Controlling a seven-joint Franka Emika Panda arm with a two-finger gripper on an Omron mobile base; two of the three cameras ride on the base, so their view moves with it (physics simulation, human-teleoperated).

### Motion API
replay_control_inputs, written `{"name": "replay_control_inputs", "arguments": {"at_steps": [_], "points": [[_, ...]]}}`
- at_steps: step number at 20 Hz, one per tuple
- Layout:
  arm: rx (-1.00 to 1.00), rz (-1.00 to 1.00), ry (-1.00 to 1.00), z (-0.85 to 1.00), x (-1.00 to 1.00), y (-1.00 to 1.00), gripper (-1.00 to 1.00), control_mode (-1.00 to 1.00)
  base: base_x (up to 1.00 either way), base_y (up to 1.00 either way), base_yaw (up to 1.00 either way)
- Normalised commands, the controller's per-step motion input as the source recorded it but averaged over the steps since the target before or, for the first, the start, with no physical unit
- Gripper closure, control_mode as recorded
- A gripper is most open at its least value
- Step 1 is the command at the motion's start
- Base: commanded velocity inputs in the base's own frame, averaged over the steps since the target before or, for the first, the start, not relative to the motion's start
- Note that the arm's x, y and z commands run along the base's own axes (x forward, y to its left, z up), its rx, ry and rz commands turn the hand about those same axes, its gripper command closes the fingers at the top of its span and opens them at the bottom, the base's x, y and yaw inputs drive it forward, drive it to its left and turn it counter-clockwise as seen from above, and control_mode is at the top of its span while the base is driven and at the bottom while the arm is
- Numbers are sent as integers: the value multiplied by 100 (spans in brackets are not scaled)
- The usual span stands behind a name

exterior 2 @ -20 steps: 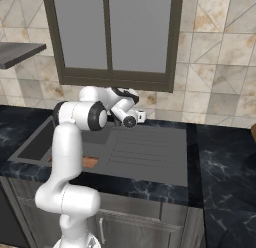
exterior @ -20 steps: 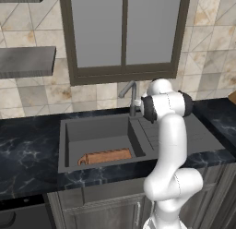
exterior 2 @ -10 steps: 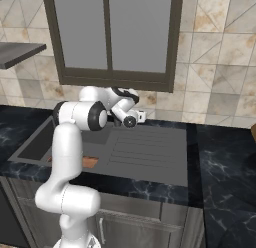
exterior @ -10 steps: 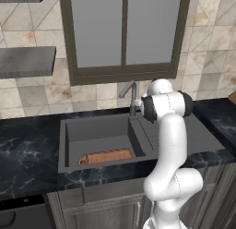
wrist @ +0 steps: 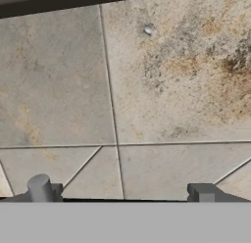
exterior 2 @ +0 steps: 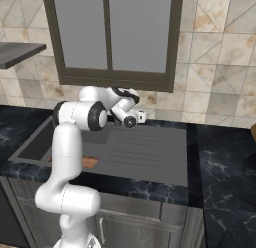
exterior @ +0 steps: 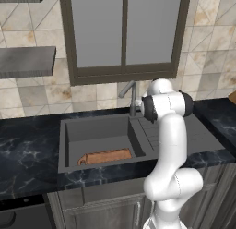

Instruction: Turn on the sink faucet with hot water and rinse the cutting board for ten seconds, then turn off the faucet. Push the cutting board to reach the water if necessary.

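The slim grey sink faucet (exterior: 132, 99) stands behind the dark grey sink (exterior: 94, 131), its angled spout over the basin. The water is out of view; nothing falls from the spout. A reddish-brown cutting board (exterior: 106, 156) lies along the basin's front wall, and a sliver of the cutting board (exterior 2: 90, 162) shows beside my arm. My gripper (wrist: 122, 194) is open, its fingertips (wrist: 203, 192) wide apart, facing the tiled wall close up. My hand hovers just right of the faucet post, behind the ribbed drainboard (exterior 2: 145, 149).
Black marbled countertop (exterior: 27, 154) surrounds the sink. A dark-framed window (exterior: 123, 34) sits above the faucet, and a grey shelf (exterior: 25, 61) hangs on the wall at left. My white arm (exterior: 168, 145) rises in front of the drainboard.
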Motion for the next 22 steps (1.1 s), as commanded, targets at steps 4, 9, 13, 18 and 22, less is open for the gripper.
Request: {"name": "replay_control_inputs", "arguments": {"at_steps": [4, 9, 13, 18, 22], "points": [[0, 1, 0, -14, -26, -52, -100, -100, 0, 0, 0], [1, 2, 0, -14, -25, -55, -100, -100, 0, 0, 0], [1, 3, 0, -17, -30, -60, -100, -100, 0, 0, 0], [0, 3, 0, -19, -34, -56, -100, -100, 0, 0, 0], [0, 3, 0, -19, -36, -55, -100, -100, 0, 0, 0]]}}
